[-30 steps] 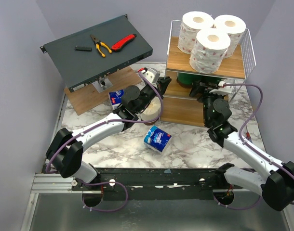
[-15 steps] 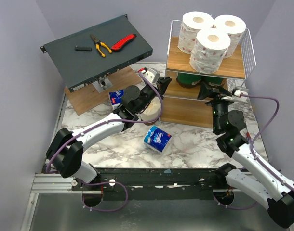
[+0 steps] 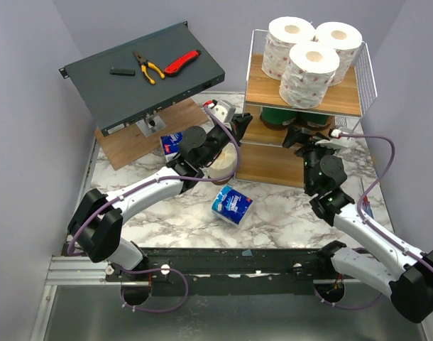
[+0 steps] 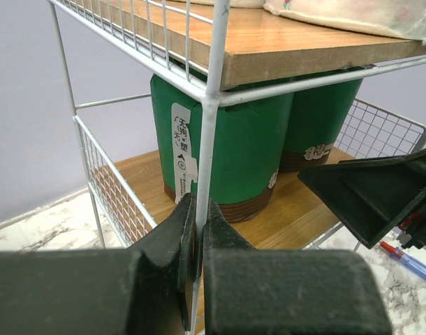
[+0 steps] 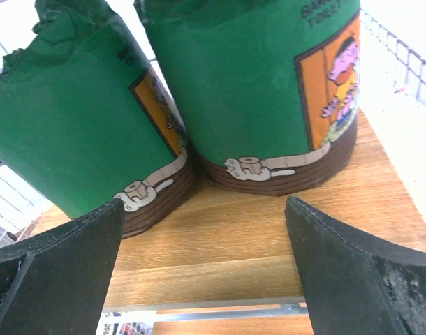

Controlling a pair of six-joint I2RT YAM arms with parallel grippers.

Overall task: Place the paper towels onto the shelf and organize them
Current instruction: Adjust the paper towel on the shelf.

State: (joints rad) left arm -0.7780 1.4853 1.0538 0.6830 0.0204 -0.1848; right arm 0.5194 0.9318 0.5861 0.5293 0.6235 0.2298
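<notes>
Currently three white rolls (image 3: 307, 74) atop shelf (image 3: 256, 87), two green rolls (image 5: 248, 84) beneath

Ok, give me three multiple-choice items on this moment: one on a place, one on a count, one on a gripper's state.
1. Where on the shelf do the green rolls stand?
A) top tier
B) middle tier
C) bottom tier

2. How many white rolls are on the top tier?
A) two
B) four
C) three

3. How is the right gripper?
A) open and empty
B) shut on a green roll
C) shut on a wire

Answers:
1 B, they stand on the board just under the top one.
2 C, three stand clustered there.
3 A, its fingers stand wide apart before the green rolls, holding nothing.
</notes>
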